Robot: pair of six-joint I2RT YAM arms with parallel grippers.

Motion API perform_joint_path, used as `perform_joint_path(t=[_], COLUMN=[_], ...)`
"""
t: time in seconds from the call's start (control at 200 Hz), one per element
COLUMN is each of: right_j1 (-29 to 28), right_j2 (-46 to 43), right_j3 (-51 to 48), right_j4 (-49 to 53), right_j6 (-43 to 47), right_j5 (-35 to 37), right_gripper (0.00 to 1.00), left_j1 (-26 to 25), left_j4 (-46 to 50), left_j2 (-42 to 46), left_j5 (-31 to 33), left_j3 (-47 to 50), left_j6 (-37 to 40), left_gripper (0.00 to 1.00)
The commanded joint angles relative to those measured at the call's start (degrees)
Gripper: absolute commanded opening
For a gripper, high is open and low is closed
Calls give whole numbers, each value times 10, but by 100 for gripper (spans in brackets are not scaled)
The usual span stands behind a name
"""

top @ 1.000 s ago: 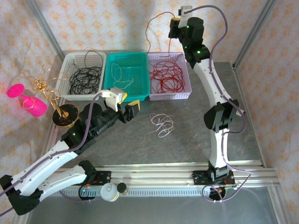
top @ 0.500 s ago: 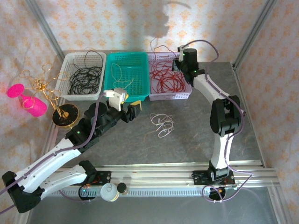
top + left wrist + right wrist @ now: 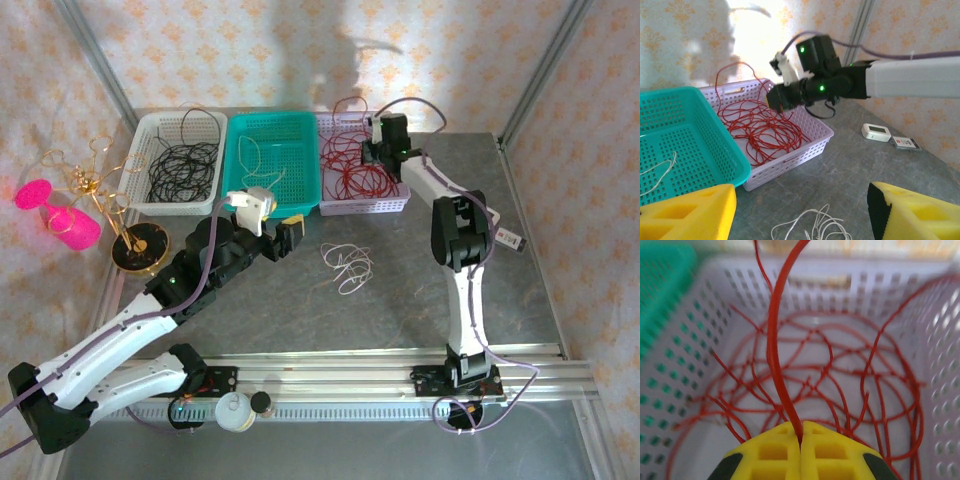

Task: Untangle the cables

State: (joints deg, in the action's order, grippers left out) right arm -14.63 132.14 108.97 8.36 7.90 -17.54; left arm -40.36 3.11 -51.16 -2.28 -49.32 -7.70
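Note:
Red cables [image 3: 355,170] lie looped in the lilac basket [image 3: 392,205]. My right gripper [image 3: 373,152] hangs low over that basket, shut on one red strand [image 3: 776,355] that rises from between its yellow fingertips [image 3: 801,437]. Black cables [image 3: 185,168] fill the white basket [image 3: 140,135]. One thin white strand [image 3: 262,165] lies in the teal basket [image 3: 300,125]. A loose bunch of white cables [image 3: 347,265] rests on the grey table, just right of my left gripper [image 3: 280,232]. In the left wrist view that gripper [image 3: 802,215] is open above the bunch [image 3: 812,227], apart from it.
A gold wire stand [image 3: 105,200] and pink cups [image 3: 60,215] sit at the far left. A small white device [image 3: 876,132] and a card [image 3: 905,143] lie on the table right of the lilac basket. Metal frame posts rise at the back corners.
My right arm has come down from high above the baskets to just over the lilac one, bringing the red strand with it. The left arm has edged slightly forward.

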Motion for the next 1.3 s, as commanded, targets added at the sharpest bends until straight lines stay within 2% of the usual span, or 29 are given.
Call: perform_joint_path(t=[0.0,0.15,0.335,0.541,0.761,0.971,1.156,1.296], right_j1=[-1,-1,-2,-2,-2,-6,-54,-100], right_j2=[22,34,4,-62,-186,-369,-508,-535], right_j3=[10,11,0,-16,-125,-351,-552,-631], right_j4=[29,37,32,20,-22,-77,-81,-52], right_j6=[18,21,20,8,-21,-118,-170,-169], right_j5=[12,11,24,41,61,28,37,36], right_gripper=[0,1,32,48,50,50,50,51], left_j1=[6,10,15,18,18,19,18,19], left_j4=[-19,-19,-26,-30,-32,-32,-81,-99], left_j2=[-4,-13,-25,-32,-25,-10,-16,-36], left_j5=[7,7,3,-5,-9,-13,-76,-64], left_j3=[3,-1,-3,-3,17,60,124,159], left_j6=[-6,-3,-1,-3,-19,-56,-114,-149], left_gripper=[71,71,72,71,72,71,70,64])
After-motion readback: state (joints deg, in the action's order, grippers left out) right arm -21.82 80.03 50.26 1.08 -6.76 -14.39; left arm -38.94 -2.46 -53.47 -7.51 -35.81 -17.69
